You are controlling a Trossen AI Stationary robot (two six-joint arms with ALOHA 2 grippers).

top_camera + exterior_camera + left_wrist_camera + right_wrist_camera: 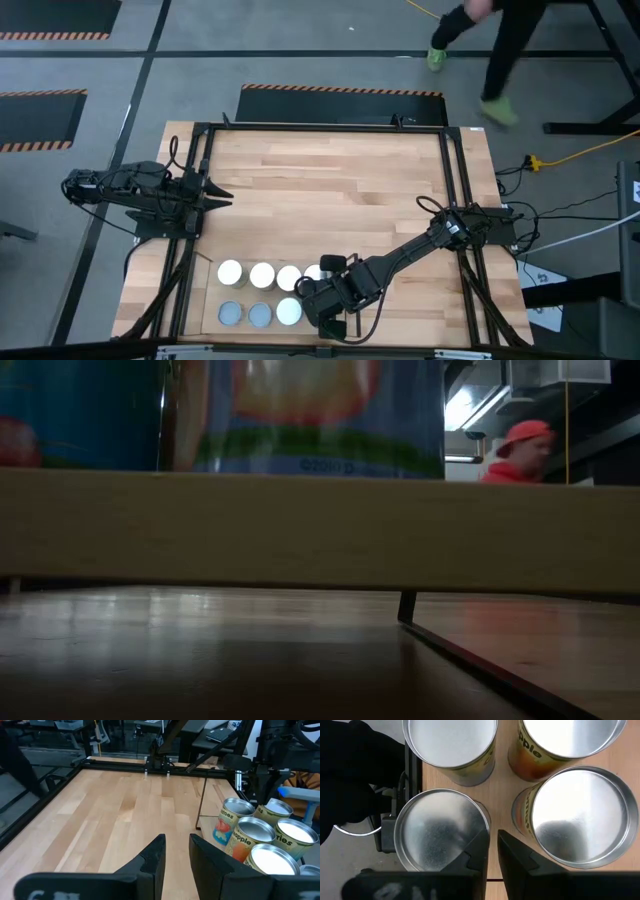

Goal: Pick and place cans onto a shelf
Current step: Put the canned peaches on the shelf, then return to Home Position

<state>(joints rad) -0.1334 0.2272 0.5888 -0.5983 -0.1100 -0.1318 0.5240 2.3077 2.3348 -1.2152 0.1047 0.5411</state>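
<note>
Silver-topped cans [260, 292] stand in two rows on the shelf [207, 312] at the table's front edge. Right gripper [490, 851] hovers over them, fingers nearly closed, holding nothing.

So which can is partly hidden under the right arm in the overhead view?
The right-end can of the four-can row; the right arm overlaps it, while the other six tops show whole.
</note>
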